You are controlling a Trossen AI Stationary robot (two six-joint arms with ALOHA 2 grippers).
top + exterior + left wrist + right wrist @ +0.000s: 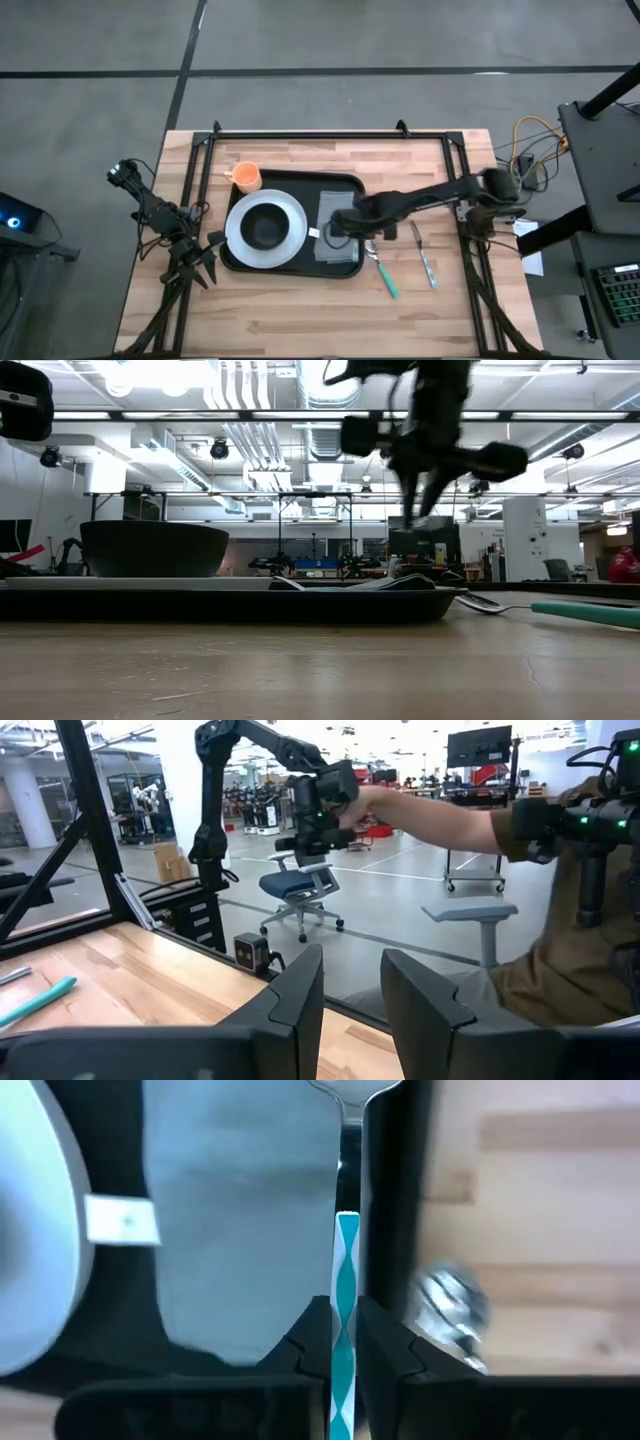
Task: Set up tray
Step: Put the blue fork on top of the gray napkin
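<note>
The black tray [340, 185] lies mid-table. On it are a white plate [292, 228] with a black bowl [264, 228] and a grey napkin [240, 1230] to the right of the plate. My right gripper [345, 1325] hangs above the napkin's right edge [335, 228], shut on a utensil with a teal-and-white handle. Its silver head [350, 1092] is cut off by the frame edge. My left gripper [352, 1000] waits open at the table's left edge [198, 264], pointing level. My right gripper pinches the utensil's teal-and-white handle [345, 1280] between its two fingers, coming steeply from above. The silver head sticks out past the fingertips over the tray's right rim. In the low view the gripper [420, 510] hangs well above the tray, so the utensil is lifted clear.
An orange cup [246, 177] stands at the tray's far left corner. A teal-handled spoon [385, 275] and a silver utensil [425, 260] lie on the wood right of the tray. Beyond the table a person's arm [430, 815] shows in the left wrist view.
</note>
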